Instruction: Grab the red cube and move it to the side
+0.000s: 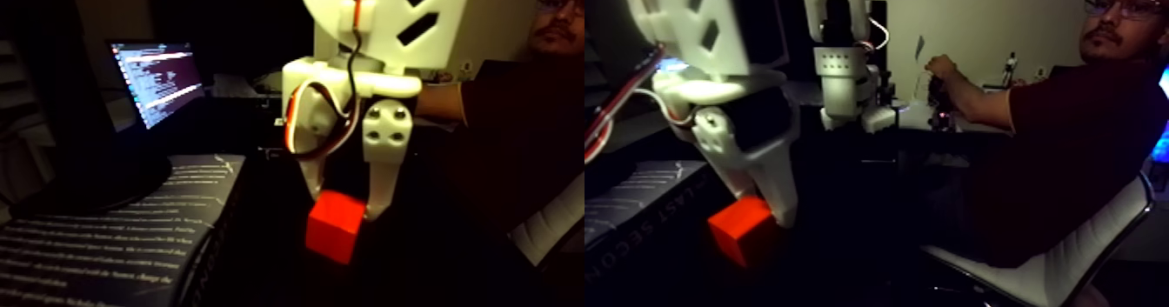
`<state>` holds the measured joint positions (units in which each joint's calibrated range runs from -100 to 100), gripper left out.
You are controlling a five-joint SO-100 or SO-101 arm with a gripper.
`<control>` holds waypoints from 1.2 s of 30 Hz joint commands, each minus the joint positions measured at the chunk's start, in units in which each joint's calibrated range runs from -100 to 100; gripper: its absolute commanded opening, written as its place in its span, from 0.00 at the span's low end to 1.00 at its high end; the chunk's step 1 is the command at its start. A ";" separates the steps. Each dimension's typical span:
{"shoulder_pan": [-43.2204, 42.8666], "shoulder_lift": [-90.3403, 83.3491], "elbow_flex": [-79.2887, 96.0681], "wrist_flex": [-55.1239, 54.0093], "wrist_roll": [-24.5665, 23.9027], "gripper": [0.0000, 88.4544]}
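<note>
The picture holds two side-by-side views of one dark scene. The red cube (335, 228) hangs tilted between the fingers of my white gripper (346, 204), which comes down from above and is shut on the cube's upper part. In the left half, the white finger (381, 184) presses the cube's right side and the darker finger grips its left. In the right half the same cube shows lower left, partly behind a white finger (777, 197). The surface below it is black, so I cannot tell whether the cube touches it.
A lit laptop screen (156, 80) stands at the back left. A dark printed book (113, 236) lies at the front left. At the right, a person (1070, 110) sits on a white chair (1052, 271), one hand on a dark device beside another white arm (844, 76).
</note>
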<state>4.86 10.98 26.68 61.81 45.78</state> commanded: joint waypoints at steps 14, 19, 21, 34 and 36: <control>-0.29 -0.31 0.12 0.52 -0.11 0.10; -0.29 -0.39 0.21 0.52 -0.11 0.10; -0.20 -0.39 0.21 0.52 -0.11 0.10; -0.29 -0.64 0.21 -0.24 -1.19 0.10; -0.37 -0.73 0.21 -0.24 -1.19 0.10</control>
<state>4.86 10.98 26.77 61.81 44.89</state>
